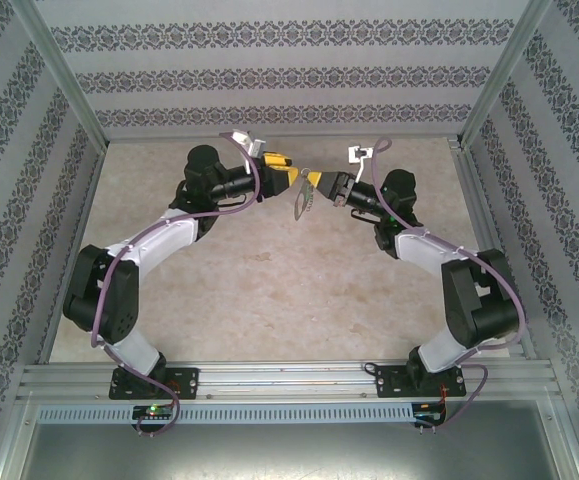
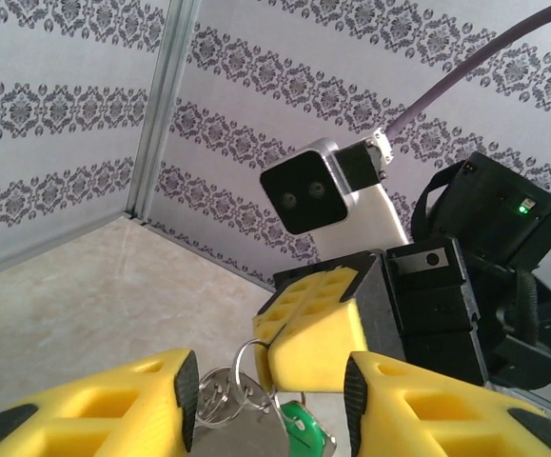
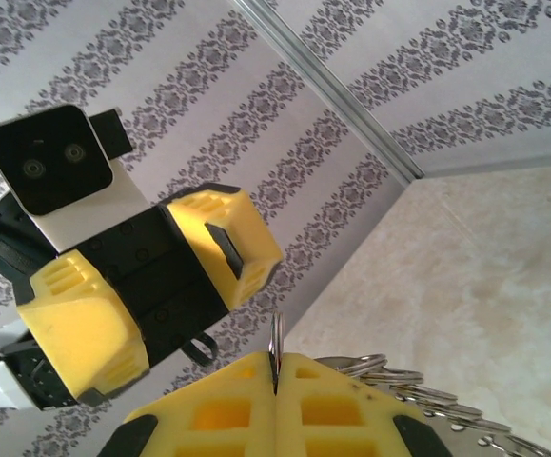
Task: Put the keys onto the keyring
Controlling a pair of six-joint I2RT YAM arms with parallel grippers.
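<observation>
Both grippers meet in mid-air over the back middle of the table. My right gripper [image 3: 276,386] is shut on the keyring [image 3: 276,334], a thin metal loop clamped edge-on between its yellow fingers. In the left wrist view the keyring [image 2: 238,370] sticks out of the right gripper [image 2: 269,347], and the green-headed key [image 2: 300,427] hangs under it beside a flat silver piece. My left gripper [image 2: 270,405] is open, one finger on each side of the hanging bunch, gripping nothing. From above, the keyring [image 1: 300,200] dangles between the left gripper [image 1: 291,178] and the right gripper [image 1: 315,182].
More linked silver rings [image 3: 418,395] trail off to the right of my right fingers. The beige tabletop [image 1: 269,290] lies well below both grippers. Patterned walls and a metal frame post [image 2: 166,105] enclose the back and sides.
</observation>
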